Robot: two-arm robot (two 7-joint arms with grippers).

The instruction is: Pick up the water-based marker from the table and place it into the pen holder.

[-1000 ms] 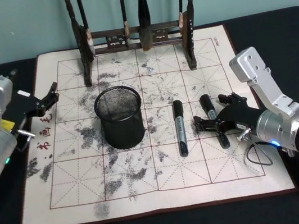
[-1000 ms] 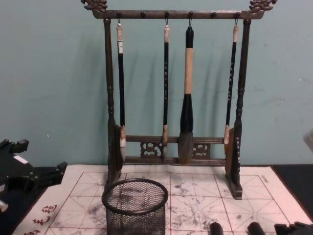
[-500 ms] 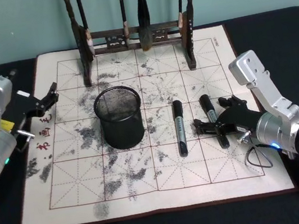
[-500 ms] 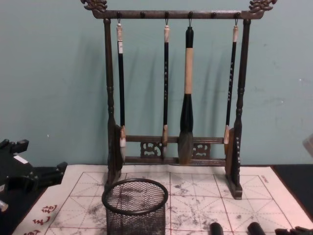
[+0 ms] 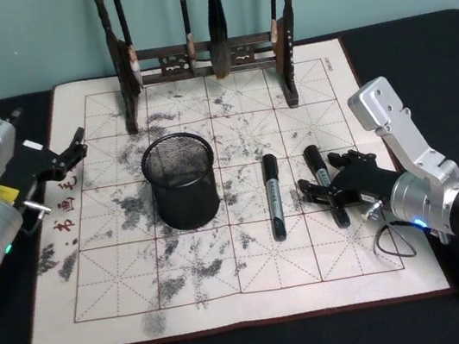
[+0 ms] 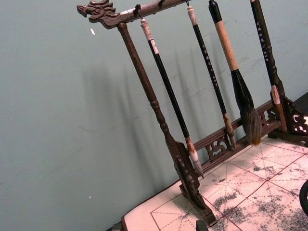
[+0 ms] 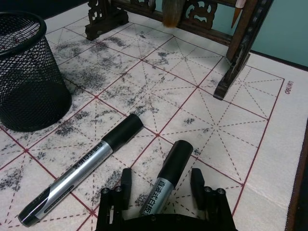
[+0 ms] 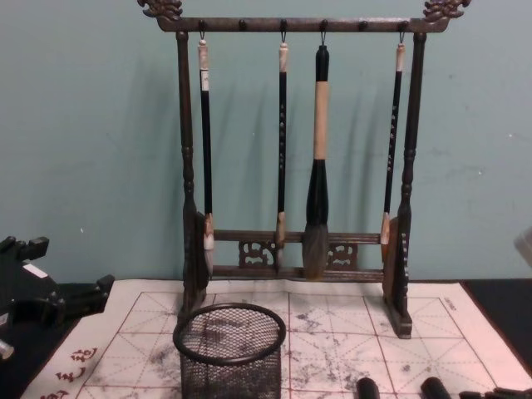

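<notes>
Two black-and-silver water-based markers lie on the mat to the right of the pen holder (image 5: 181,182), a round black mesh cup. My right gripper (image 5: 330,192) is low over the right marker (image 5: 325,181) and open. In the right wrist view that marker (image 7: 166,179) lies between the fingers (image 7: 197,181), which stand apart on either side of its barrel. The left marker (image 7: 82,171) lies free beside it, with the pen holder (image 7: 26,82) farther off. My left gripper (image 5: 68,154) rests open at the mat's left edge.
A tall dark wooden brush rack (image 5: 201,50) with several hanging brushes stands at the back of the ink-stained grid mat (image 5: 226,260). The chest view shows the rack (image 8: 291,141) behind the pen holder (image 8: 230,349). Black tabletop surrounds the mat.
My right gripper has sunk a little lower around the right marker and stays open. The left arm and both markers have not moved.
</notes>
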